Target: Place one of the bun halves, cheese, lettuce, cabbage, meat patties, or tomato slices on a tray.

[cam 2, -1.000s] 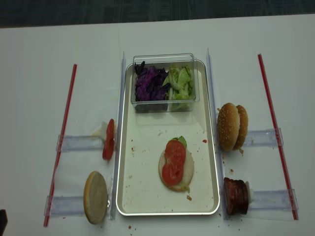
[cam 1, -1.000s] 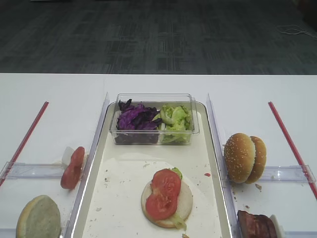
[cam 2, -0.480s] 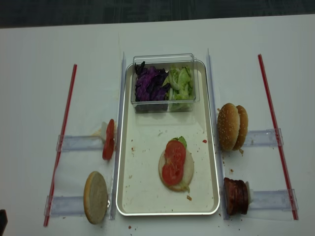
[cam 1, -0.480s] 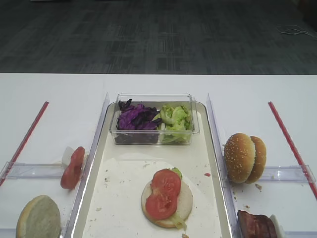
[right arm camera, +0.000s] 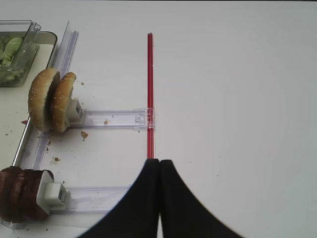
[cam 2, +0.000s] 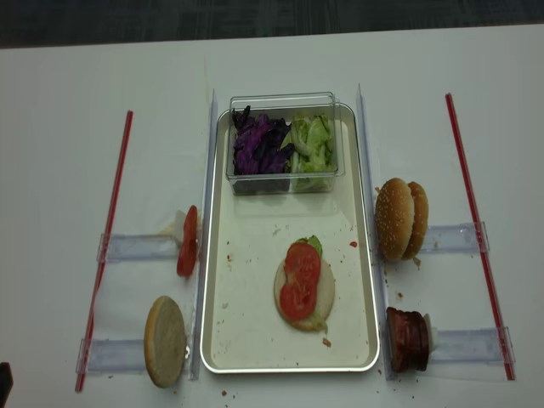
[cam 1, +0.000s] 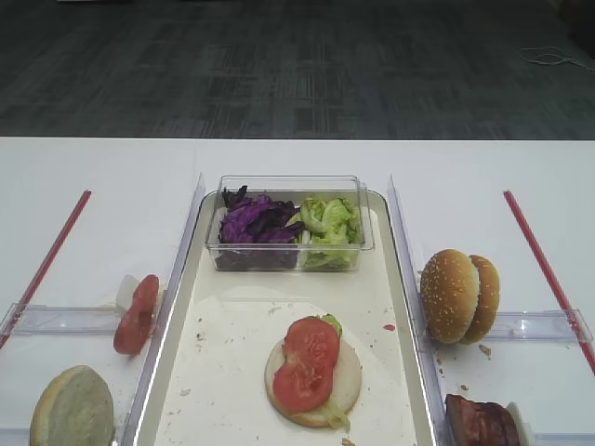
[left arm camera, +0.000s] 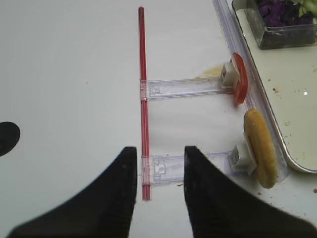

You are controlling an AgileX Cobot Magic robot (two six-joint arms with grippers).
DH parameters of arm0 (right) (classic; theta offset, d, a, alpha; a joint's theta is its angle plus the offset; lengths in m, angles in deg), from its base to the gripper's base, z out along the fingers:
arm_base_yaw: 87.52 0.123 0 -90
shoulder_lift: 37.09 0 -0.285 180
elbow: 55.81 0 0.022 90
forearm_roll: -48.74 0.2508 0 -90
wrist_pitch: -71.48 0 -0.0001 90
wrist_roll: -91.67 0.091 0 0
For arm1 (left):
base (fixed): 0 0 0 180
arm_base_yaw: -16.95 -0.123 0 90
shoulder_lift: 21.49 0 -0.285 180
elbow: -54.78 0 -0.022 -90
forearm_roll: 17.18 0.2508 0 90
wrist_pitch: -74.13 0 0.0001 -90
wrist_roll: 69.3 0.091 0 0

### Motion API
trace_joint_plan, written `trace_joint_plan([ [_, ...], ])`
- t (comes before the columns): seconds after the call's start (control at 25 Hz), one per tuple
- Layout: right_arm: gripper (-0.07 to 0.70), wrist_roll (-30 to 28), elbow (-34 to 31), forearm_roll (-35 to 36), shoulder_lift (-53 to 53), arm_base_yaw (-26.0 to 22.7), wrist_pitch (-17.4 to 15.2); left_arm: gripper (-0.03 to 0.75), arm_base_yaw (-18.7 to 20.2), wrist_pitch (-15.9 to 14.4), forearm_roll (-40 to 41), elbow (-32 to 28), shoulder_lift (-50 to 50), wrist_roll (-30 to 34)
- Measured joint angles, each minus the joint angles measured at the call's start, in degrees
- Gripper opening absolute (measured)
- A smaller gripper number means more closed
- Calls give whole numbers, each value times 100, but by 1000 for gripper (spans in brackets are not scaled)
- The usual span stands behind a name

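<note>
On the tray lies a pale bun half topped with lettuce and two tomato slices. A tomato slice and a bun half stand on edge left of the tray. Sesame bun halves and meat patties stand to its right. Cabbage and lettuce fill the clear tub. No cheese shows. My left gripper hangs open and empty over the left red strip. My right gripper is shut on nothing above the right red strip.
A clear plastic tub sits at the tray's far end. Clear plastic holders and upright clear rails flank the tray on both sides. Crumbs dot the tray floor and the table near the patties. The dark floor lies beyond the table's far edge.
</note>
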Motion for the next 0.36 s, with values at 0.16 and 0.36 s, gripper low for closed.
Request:
trace_joint_plan([
  [0.16, 6, 0, 0, 0, 0, 0, 0, 223, 0, 0, 0, 0, 0, 0],
  [0.36, 6, 10, 0, 0, 0, 0, 0, 223, 0, 0, 0, 0, 0, 0],
])
